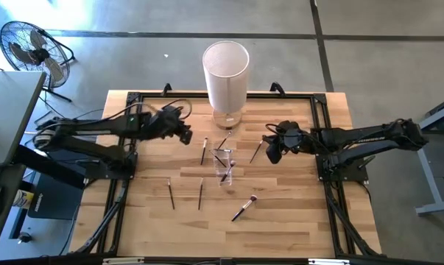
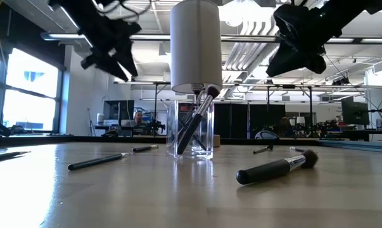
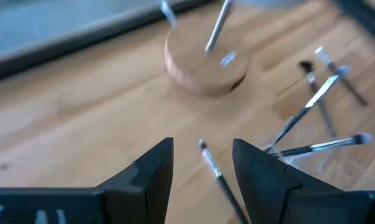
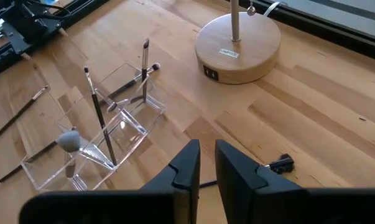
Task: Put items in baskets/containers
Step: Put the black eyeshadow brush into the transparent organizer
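Low view: both arms enter from the top edge, upper parts cut off; white cylinder (image 2: 195,44) cut at the top edge.

Left wrist view: blurred; brush (image 3: 221,180) between the fingers runs off the bottom edge.

Right wrist view: brush (image 4: 278,165) at lower right mostly hidden behind the fingers.

High view: clear cup (image 1: 224,165) at centre barely discernible; number of brushes in it cannot be told.
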`<state>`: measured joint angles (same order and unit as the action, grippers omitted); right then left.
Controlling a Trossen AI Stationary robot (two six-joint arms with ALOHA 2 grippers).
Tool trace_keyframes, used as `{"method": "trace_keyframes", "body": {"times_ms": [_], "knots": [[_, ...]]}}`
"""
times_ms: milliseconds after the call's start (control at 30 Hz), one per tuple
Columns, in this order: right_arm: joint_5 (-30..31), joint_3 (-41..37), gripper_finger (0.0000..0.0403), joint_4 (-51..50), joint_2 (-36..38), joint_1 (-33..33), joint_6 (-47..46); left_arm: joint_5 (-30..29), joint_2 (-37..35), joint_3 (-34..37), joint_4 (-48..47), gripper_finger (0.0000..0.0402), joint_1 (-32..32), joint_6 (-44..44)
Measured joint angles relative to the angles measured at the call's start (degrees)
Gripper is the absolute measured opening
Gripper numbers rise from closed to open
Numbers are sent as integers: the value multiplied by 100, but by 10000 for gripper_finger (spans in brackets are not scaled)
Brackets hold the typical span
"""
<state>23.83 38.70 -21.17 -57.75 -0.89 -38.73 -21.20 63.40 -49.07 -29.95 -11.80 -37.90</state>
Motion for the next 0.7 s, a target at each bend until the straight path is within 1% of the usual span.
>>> {"method": "trace_keyframes", "body": {"times_ms": [200, 333, 500, 700], "knots": [[73, 0, 46, 0, 0, 0, -104, 1266, 1114, -233, -45, 163, -776, -317], [73, 0, 47, -2, -2, 0, -185, 1796, 1795, -361, -23, 163, -1030, -329], [86, 0, 48, -7, -2, 0, -239, 2103, 2511, -637, -4, 163, -1160, -320], [88, -2, 47, -54, -2, 0, -241, 2264, 3014, -1100, -16, 163, -1144, -314]]}}
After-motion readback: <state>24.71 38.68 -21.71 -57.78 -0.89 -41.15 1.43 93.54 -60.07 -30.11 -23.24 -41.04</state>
